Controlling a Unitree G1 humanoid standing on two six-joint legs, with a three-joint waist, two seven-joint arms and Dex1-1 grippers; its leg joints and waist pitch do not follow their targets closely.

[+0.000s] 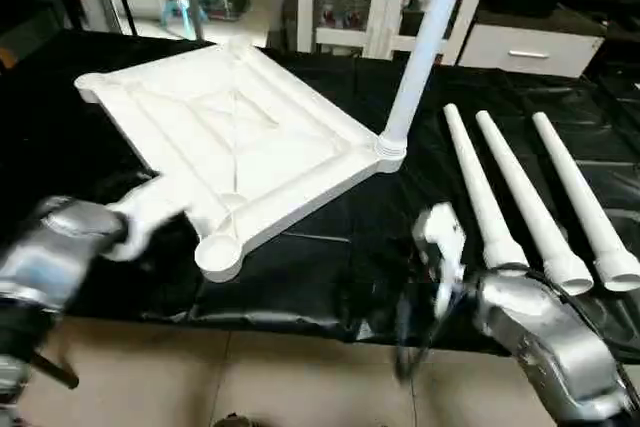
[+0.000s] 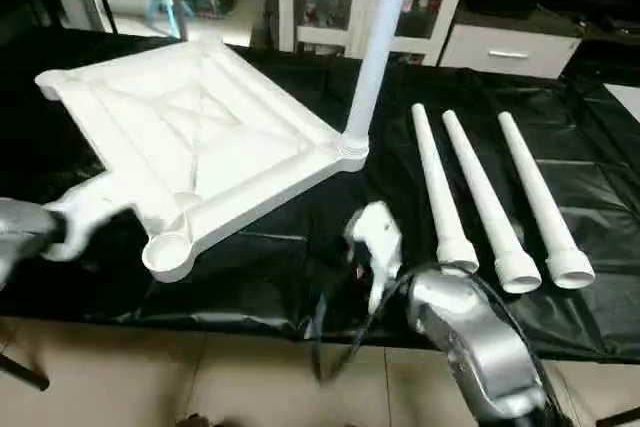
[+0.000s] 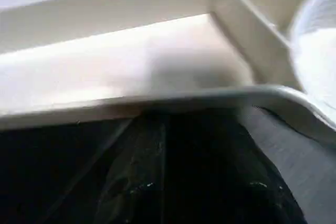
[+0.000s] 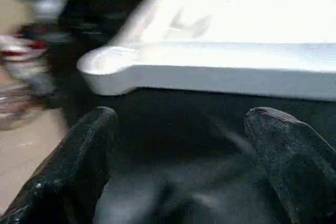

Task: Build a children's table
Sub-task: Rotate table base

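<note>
I have the tabletop (image 1: 235, 137) lying upside down on the black table (image 1: 330, 267), one leg (image 1: 425, 47) already standing in its far-right corner socket, three spare legs (image 1: 535, 202) lying just right of the tabletop. My left gripper (image 1: 135, 227) is at the tabletop's near-left edge; whether it grips the rim I cannot tell. My right gripper (image 4: 184, 166) hangs wide open and empty, below the tabletop's near edge. I'd steady the tabletop, then take the nearest spare leg near its threaded end for the near socket (image 1: 218, 252).

Smooth white plastic tabletop (image 1: 240, 137), glossy crinkled black sheet (image 1: 330, 257), silver metal forearm (image 1: 550, 347)
</note>
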